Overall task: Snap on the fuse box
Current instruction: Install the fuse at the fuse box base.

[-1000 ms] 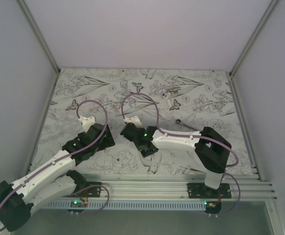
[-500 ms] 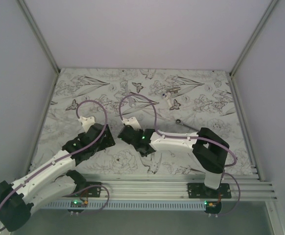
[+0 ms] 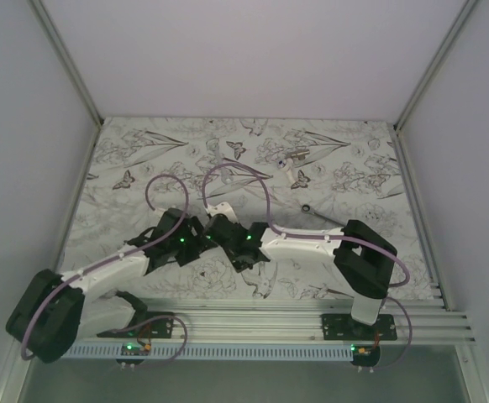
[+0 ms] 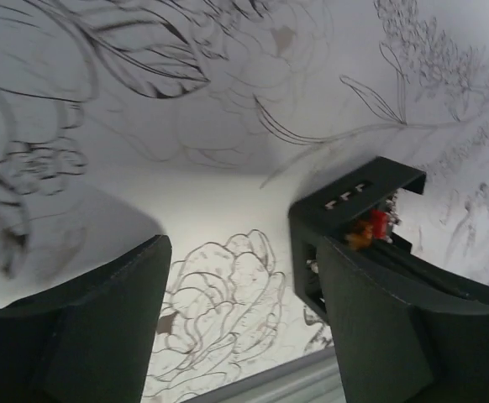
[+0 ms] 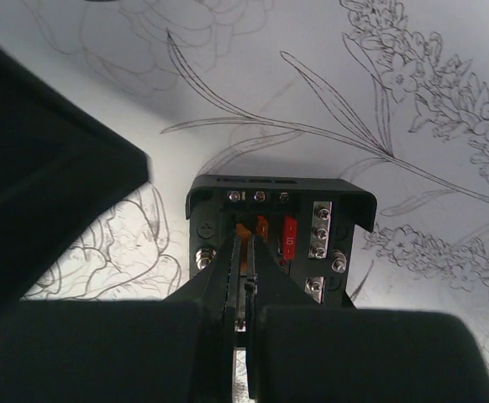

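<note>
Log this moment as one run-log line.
left gripper: open, beside fuse box | right gripper: shut, tips at fuse box

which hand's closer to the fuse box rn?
Right. The right hand is shut, tips over the face of the fuse box. The left hand is open beside it, box at one finger's edge.

Floral-print table [image 3: 144, 151], black fuse box [image 5: 312, 252] resting on it, white parts [image 3: 296, 156] and wrench [image 3: 308, 209] farther back

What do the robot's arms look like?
Both arms are white tubes with chunky black joints: the left arm and the right arm. A thin purple cable loops along each, small green lights glow near the wrists, and the fingers are plain black.
</note>
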`<state>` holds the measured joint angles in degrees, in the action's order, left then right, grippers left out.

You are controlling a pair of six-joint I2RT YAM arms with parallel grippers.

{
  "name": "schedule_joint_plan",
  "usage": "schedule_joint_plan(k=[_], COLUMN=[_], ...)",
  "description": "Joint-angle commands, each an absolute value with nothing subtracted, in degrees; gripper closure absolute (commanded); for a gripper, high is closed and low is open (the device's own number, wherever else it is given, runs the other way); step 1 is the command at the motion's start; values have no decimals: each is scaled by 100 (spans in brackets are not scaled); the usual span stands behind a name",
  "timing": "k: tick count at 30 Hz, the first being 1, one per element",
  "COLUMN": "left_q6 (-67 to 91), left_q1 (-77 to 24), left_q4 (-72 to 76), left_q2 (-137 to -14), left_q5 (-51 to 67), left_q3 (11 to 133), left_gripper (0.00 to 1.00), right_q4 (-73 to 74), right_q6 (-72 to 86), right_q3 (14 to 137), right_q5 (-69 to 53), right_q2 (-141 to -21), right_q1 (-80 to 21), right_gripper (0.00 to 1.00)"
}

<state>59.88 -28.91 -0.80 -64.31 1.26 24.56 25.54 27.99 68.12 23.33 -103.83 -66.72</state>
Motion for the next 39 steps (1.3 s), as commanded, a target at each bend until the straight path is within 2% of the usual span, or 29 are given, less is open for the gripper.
schedule_joint_plan(k=[1,5,9,15,22,31,39], left_q6=[6454,6539,6605,6621,6609,6617,6572], left_q1=[-2856,-2856,-2859,-2856,-2887,-2927,-2914], left_q4=[987,1398,1439,1472,1566,1588,1335], left_q2=[-6968,-7215,-7553,-7706,-7942,-7960,-7357], left_q5=[1194,1432,1560,1566,1689,1781,1702], left_q3=[2227,2219,2212,2156,2265,2329,2285], left_gripper=[30,41,57,72,99,100,85], right_q4=[2574,2412,2399,2399,2327,2654,2731], right_q6=[2915,2944,2987,2999,2971,3042,3115], right_q3=[6423,6314,6277,6219,6345,6316,5843], right_q5=[1422,1310,1365,1392,1062,1448,1697], right_q2=[-10780,-10749,-10738,-10688,-10960,-11038,-10480], right_q1=[-6708,-6680,-6653,-6635,-6644,-6606,-6297], right_gripper=[100,100,100,100,100,100,100])
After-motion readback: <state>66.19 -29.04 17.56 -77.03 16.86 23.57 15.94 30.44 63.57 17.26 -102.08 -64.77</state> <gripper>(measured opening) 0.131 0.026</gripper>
